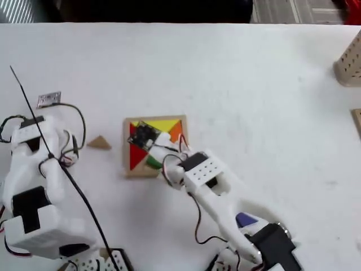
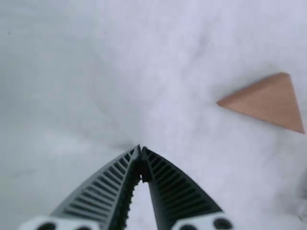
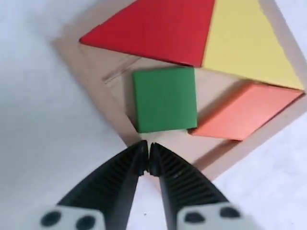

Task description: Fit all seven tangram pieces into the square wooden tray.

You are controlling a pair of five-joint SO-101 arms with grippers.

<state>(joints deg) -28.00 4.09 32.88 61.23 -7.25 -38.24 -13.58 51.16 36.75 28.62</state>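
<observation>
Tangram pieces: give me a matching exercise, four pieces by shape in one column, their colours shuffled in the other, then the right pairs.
Pieces
1. square
2. parallelogram
3. loose triangle on the table
4. triangle touching the parallelogram

Colours
A. yellow
B. tan
C. green
D. orange

Pairs: 1-C, 2-D, 3-B, 4-A.

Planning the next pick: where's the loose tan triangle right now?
In the high view the tan triangle lies on the white table, apart from the wooden tray, between it and the left arm; the left gripper is near it, not touching.
</observation>
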